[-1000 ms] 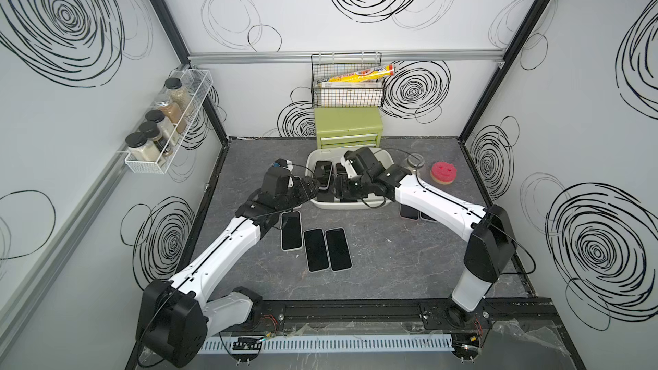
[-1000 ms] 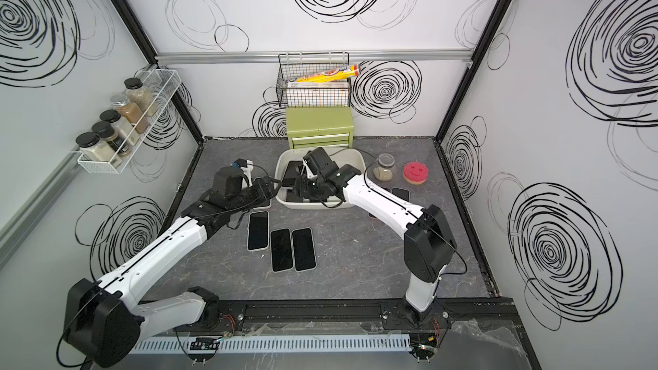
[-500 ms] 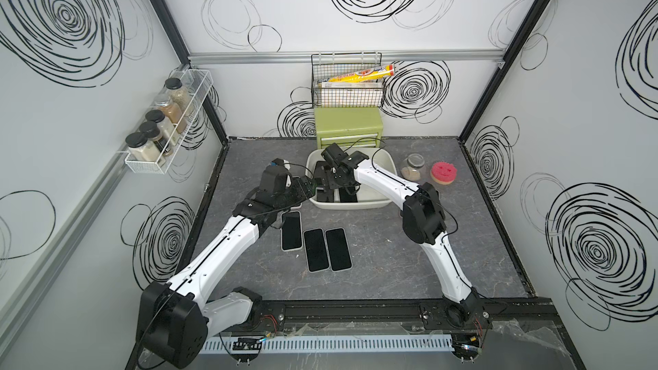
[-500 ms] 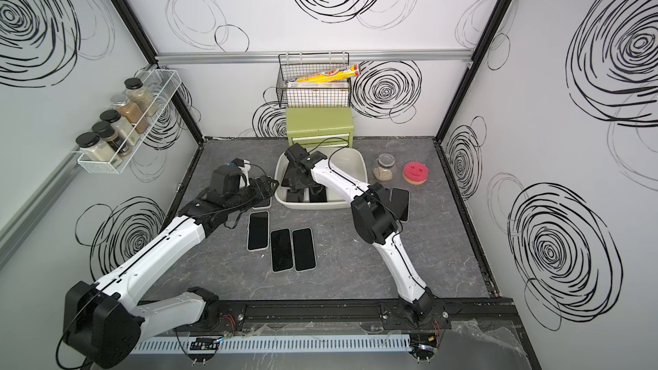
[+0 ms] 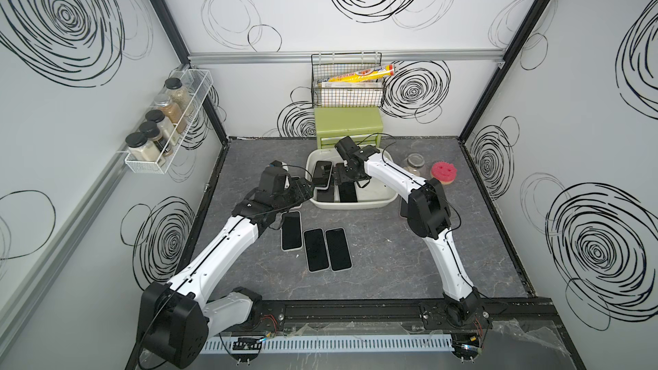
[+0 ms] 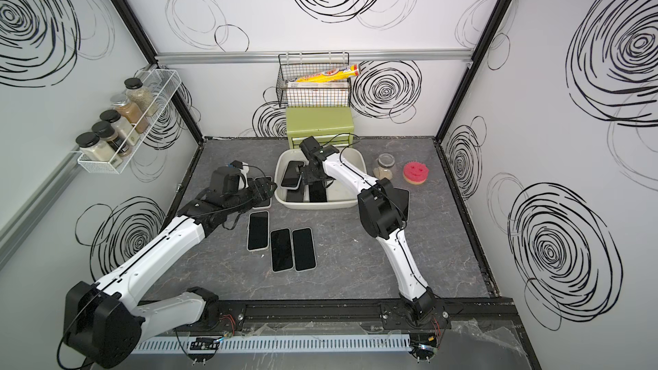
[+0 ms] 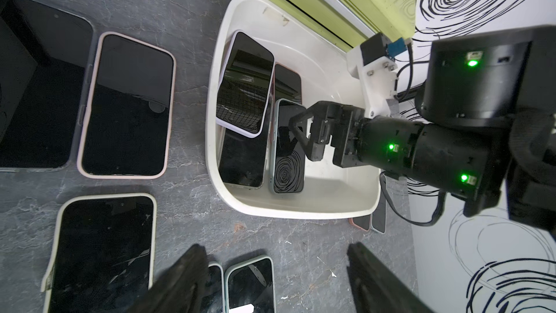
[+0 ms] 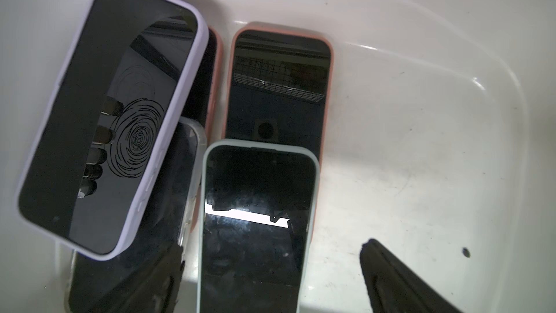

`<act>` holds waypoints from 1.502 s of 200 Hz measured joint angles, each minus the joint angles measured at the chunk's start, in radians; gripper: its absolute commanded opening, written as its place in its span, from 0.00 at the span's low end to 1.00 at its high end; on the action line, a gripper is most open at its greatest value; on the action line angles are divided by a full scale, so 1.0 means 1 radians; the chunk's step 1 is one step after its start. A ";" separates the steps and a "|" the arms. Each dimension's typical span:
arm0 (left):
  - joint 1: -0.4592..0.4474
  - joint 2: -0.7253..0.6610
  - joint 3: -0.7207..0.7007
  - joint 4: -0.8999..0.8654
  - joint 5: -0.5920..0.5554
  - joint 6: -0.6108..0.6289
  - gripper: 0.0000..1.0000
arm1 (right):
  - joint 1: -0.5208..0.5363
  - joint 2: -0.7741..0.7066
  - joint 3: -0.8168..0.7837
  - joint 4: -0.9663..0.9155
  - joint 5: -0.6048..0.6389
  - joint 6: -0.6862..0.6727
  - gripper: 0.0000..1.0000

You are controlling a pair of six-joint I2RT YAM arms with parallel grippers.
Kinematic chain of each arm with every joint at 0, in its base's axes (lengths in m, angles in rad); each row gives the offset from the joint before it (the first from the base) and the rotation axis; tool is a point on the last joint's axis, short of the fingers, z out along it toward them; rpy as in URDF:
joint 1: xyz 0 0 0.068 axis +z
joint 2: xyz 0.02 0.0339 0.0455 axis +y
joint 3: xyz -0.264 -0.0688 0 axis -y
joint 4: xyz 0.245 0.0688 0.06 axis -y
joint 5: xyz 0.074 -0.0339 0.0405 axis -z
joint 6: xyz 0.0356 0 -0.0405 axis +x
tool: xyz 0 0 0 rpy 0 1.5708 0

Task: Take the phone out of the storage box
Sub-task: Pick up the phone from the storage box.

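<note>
1. Storage box point(image 5: 356, 204) stands on the table point(image 5: 374, 272), just in front of the green drawer chest point(image 5: 349, 126).
2. Several phones lie screen-up in the box, all crowded into its left half. The right half of the box floor is bare.
3. Lilac-cased phone point(image 8: 111, 115) is tilted, with one long edge up on the box's left wall. It overlaps a clear-cased phone point(image 8: 188, 176).
4. Pale-green-cased phone point(image 8: 258, 221) lies flat near the box middle, with its far end over a pink-cased phone point(image 8: 279, 85).
5. Right arm point(image 5: 391, 176) reaches down into the box. The right jaws are spread wide, one finger on each side of the pale-green-cased phone, and grasp nothing. Cannot tell if they touch it.
6. Left arm point(image 5: 228, 240) ends just outside the box's left-front corner, above the table. The left jaws are released and empty.
7. Three phones point(image 5: 315, 249) lie side by side on the table in front of the box, apart from it.
8. More phones, one in a beige-pink case point(image 7: 126, 103), lie on the table left of the box.
9. Glass jar point(image 5: 414, 165) and pink sponge point(image 5: 443, 172) sit right of the box.
</note>
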 measured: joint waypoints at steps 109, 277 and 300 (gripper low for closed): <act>0.001 0.000 -0.019 0.000 0.003 0.000 0.79 | -0.001 0.068 -0.026 0.028 -0.042 -0.010 0.90; 0.005 -0.002 -0.043 0.008 0.012 0.000 0.79 | -0.020 0.072 -0.026 0.031 -0.076 -0.006 0.34; 0.005 -0.007 -0.048 0.008 0.015 0.000 0.79 | -0.020 0.072 -0.026 0.031 -0.076 -0.005 0.22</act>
